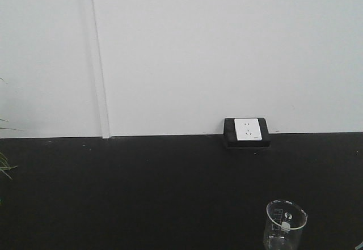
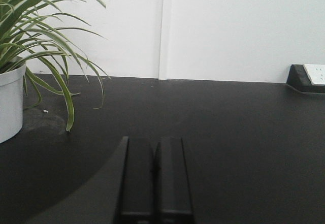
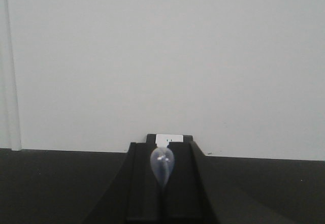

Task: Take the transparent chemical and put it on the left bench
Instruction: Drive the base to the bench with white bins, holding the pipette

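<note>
In the right wrist view my right gripper [image 3: 162, 149] is shut on the transparent chemical [image 3: 162, 165], a thin translucent pipette. Its rounded bulb sticks up between the two black fingers, and the rest of it is hidden between them. In the left wrist view my left gripper [image 2: 154, 141] is shut and empty, low over the black benchtop [image 2: 228, 132]. The left bench with the white bins is out of view. Neither gripper shows clearly in the front view.
A clear glass beaker [image 1: 285, 225] stands at the front right of the black benchtop [image 1: 142, 187]. A white wall socket in a black housing [image 1: 247, 131] sits at the wall. A potted plant in a white pot [image 2: 10, 102] stands left of my left gripper.
</note>
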Controlling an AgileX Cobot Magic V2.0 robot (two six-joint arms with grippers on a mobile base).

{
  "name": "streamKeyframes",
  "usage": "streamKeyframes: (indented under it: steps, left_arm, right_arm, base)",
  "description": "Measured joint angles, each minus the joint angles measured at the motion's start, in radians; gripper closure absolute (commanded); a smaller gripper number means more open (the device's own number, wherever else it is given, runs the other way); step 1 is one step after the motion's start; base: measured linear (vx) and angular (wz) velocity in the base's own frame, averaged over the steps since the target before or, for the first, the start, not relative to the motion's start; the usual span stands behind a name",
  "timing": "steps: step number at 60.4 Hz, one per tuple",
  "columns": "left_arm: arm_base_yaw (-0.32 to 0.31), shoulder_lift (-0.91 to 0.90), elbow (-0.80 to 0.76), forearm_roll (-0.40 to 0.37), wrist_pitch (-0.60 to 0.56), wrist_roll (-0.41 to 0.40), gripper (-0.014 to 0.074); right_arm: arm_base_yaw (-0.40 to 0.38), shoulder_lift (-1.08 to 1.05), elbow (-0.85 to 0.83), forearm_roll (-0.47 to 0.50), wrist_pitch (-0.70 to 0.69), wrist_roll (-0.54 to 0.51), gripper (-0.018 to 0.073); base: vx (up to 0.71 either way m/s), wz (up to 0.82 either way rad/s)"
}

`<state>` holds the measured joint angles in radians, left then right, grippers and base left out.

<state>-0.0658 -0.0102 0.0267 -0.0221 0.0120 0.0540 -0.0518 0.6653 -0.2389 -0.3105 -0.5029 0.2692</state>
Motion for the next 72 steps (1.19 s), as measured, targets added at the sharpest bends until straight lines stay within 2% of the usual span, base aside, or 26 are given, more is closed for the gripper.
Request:
streamKeyframes:
  steps: [37,72]
  left_arm:
    - [0.0,0.0,0.0,0.0,0.0,0.0,0.06]
    - [0.0,0.0,0.0,0.0,0.0,0.0,0.06]
  right_arm:
    - [0.0,0.0,0.0,0.001,0.007,-0.001,0.0564]
    - [0.0,0.0,0.0,0.001,0.007,-0.001,0.0564]
  base:
    - [-0.06,0.0]
    - [-0.29,0.17]
